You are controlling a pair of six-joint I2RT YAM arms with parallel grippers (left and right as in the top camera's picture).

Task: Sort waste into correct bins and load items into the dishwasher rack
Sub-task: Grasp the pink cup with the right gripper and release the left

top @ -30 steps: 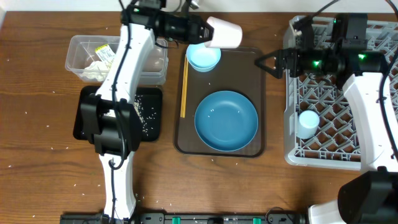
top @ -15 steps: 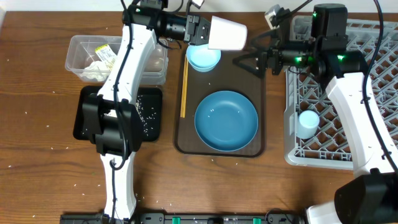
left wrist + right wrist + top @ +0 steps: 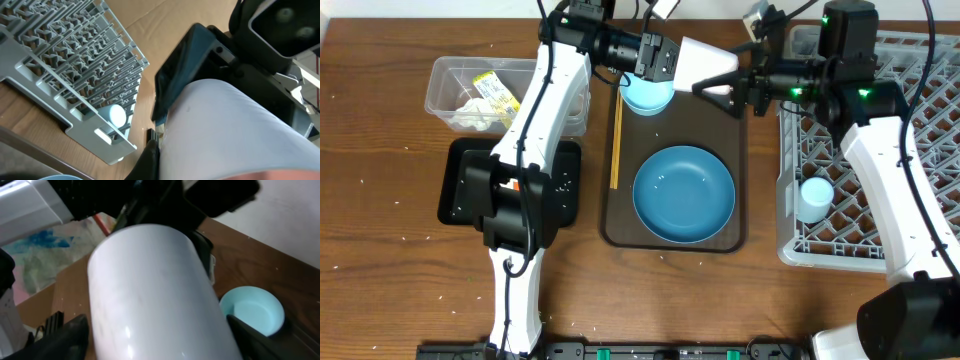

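My left gripper (image 3: 665, 56) is shut on the white cup (image 3: 706, 62) and holds it on its side in the air above the back of the brown serving tray. The cup fills the left wrist view (image 3: 225, 130) and the right wrist view (image 3: 155, 290). My right gripper (image 3: 728, 84) is open, with one finger on each side of the cup's free end (image 3: 157, 340). The small light-blue bowl (image 3: 647, 96), the large blue dish (image 3: 683, 193) and the chopsticks (image 3: 616, 140) lie on the serving tray. A light-blue cup (image 3: 814, 197) stands in the grey rack (image 3: 788, 240).
The brown serving tray (image 3: 736, 150) sits mid-table. The clear tub (image 3: 442, 78) at the back left holds a yellow-green wrapper (image 3: 492, 86) and white tissue (image 3: 470, 112). The black tray (image 3: 455, 195) in front of it holds loose rice (image 3: 558, 185). Rice grains dot the table.
My left gripper carried the white cup to the right. My right gripper moved left from the rack and now straddles the cup's free end.
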